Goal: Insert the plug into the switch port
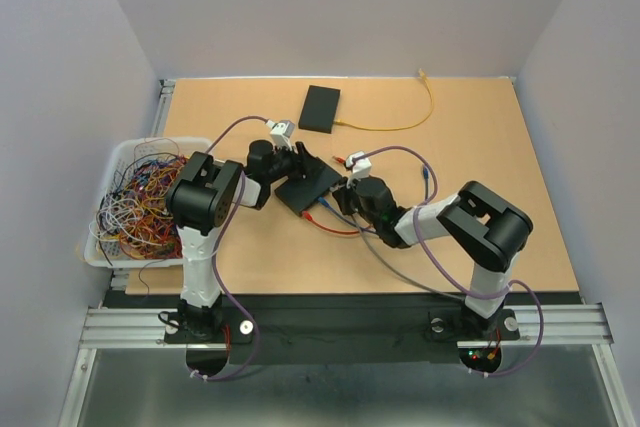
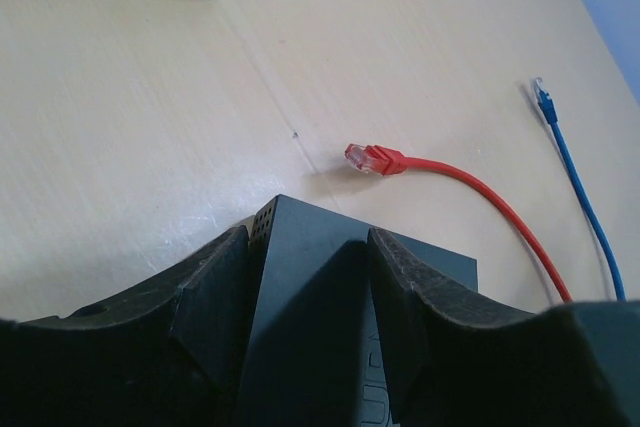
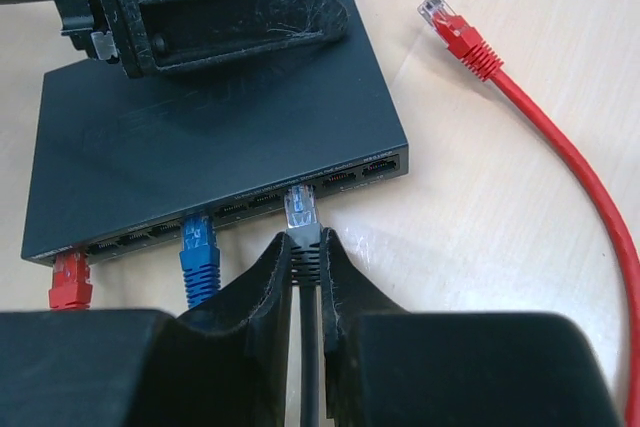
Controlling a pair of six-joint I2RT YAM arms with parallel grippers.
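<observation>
At the switch [image 3: 220, 137], plug [image 3: 303, 219] tight in right hand [image 3: 305, 249]; left hand [image 2: 310, 252] closing around the switch.

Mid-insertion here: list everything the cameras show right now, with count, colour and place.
black network switch: one, black, table centre
flat black box: one, black, far side
yellow cable: one, yellow, leading from the flat black box
red plugged connector: one, red, leftmost port in view
blue plugged connector: one, blue, a few ports along
dark grey plug: one, clear-tipped, at a middle port
loose red plug: one, red, on the table right of the switch
loose blue plug: one, blue, beyond the red one
white wire basket: one, white, left edge, holding tangled wires
wooden table: one, tan
left gripper: closing around the switch
right gripper: shut on the dark grey plug
</observation>
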